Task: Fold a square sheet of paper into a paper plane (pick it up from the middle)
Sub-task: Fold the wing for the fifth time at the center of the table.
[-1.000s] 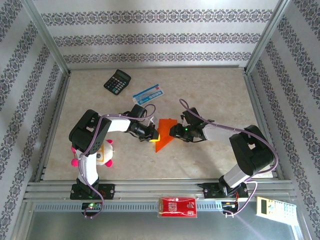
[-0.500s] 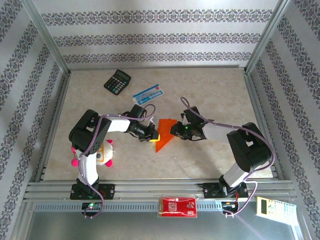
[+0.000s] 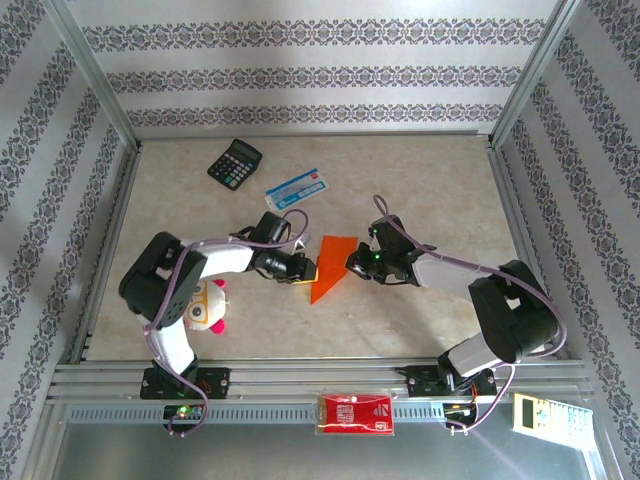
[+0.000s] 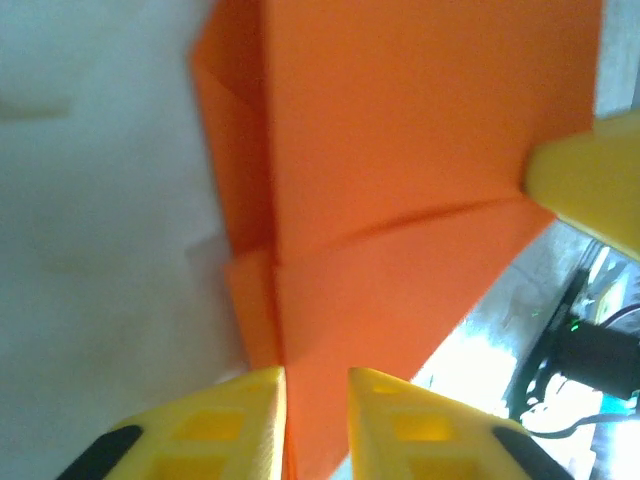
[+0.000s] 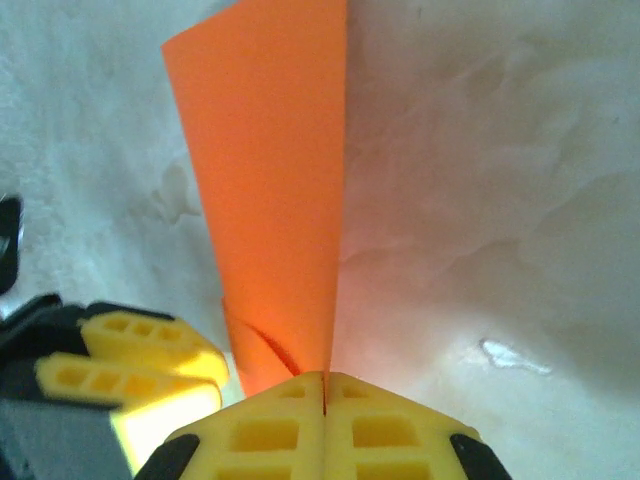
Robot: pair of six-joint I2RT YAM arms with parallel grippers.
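From above, a beige marbled bench [image 3: 420, 180] sits inside an aluminium frame, with walls papered in grey patterned stripes on three sides. A black calculator [image 3: 234, 160] lies at 11 o'clock, and a flat blue-and-white packet [image 3: 298, 187] lies just inward of it. A white plush toy [image 3: 205, 308] with pink knobs sits at 8 o'clock beside the left arm, and a red packet [image 3: 355, 412] rests on the front rail at 6 o'clock. At the centre is the orange paper sheet [image 3: 330, 262], folded to a pointed wedge. The left claw [image 3: 303, 268] meets its 9 o'clock edge and the right claw [image 3: 350, 263] its 3 o'clock edge. In the left wrist view, the ribbed yellow plastic fingers [image 4: 235, 425] at 6 o'clock stand a little apart, with the sheet's edge in the narrow gap between them. The matte paper spreads toward 12 o'clock, showing a straight crease running up and a slanting one toward 3 o'clock, where another yellow finger [image 4: 585, 185] touches its corner. Pale bench lies at 9 o'clock. In the right wrist view, the two yellow fingers at 6 o'clock are pressed together and pinch the sheet's lower tip. From there the paper rises as a smooth, flat panel toward 12 o'clock. Mottled whitish bench fills 3 o'clock, and the other arm's yellow fingers [image 5: 140, 360] sit at 8 o'clock.
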